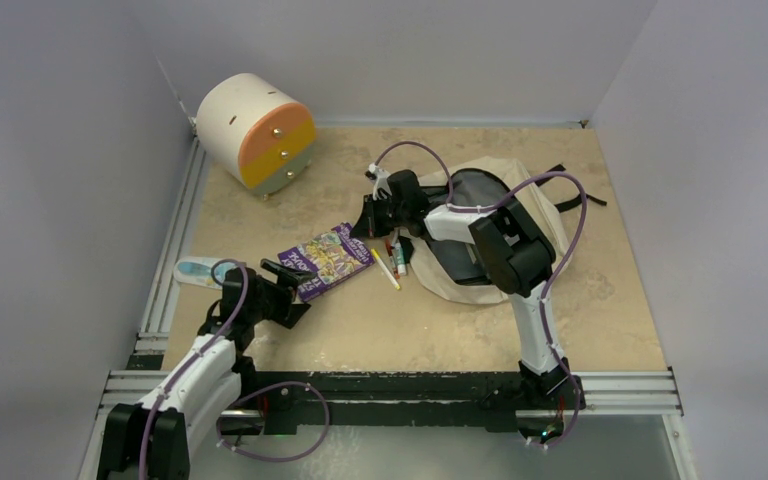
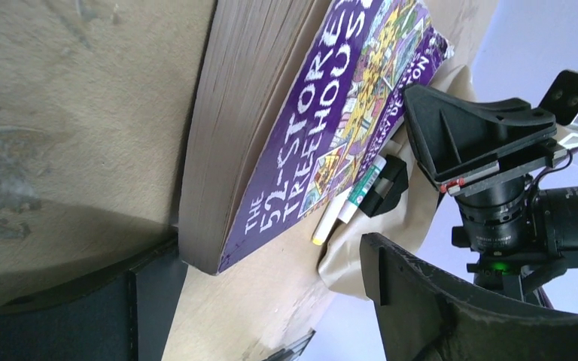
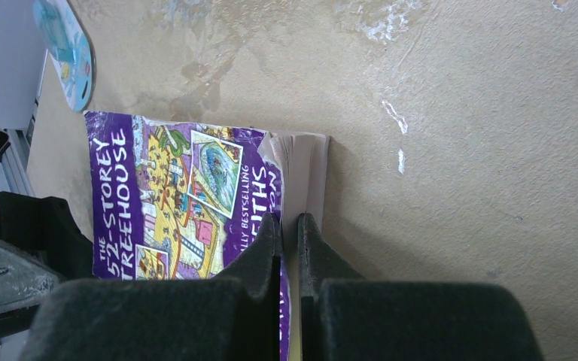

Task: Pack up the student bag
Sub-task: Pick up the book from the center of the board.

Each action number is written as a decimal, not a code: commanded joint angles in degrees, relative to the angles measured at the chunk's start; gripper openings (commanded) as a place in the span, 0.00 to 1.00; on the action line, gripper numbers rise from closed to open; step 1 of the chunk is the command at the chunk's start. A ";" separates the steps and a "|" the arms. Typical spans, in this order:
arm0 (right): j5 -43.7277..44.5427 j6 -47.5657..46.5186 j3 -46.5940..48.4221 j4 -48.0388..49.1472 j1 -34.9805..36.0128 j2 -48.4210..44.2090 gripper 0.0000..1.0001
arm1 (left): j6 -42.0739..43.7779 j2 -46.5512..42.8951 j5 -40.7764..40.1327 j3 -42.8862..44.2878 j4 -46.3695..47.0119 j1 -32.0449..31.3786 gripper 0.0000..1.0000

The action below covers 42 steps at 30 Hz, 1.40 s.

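The beige student bag (image 1: 480, 275) lies flat at the right middle of the table, its dark opening facing up, partly under my right arm. A purple book (image 1: 328, 260) lies left of it. My right gripper (image 1: 370, 222) is at the book's far right corner. In the right wrist view the gripper (image 3: 290, 222) is shut on the edge of the book (image 3: 165, 195). My left gripper (image 1: 293, 291) is open at the book's near left corner. In the left wrist view that corner (image 2: 207, 259) lies just ahead of the open jaws (image 2: 263, 259). Several markers (image 1: 392, 262) lie between book and bag.
A cream cylindrical drawer unit (image 1: 257, 132) with an orange front stands at the back left. A light blue flat item (image 1: 198, 270) lies at the table's left edge, beside my left arm. Walls close in on the left, back and right.
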 commanded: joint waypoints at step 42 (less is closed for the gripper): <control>6.95 -8.41 1.45 -8.96 -1.88 -6.54 0.52 | 17.17 1.56 -12.08 18.12 -7.54 0.13 0.00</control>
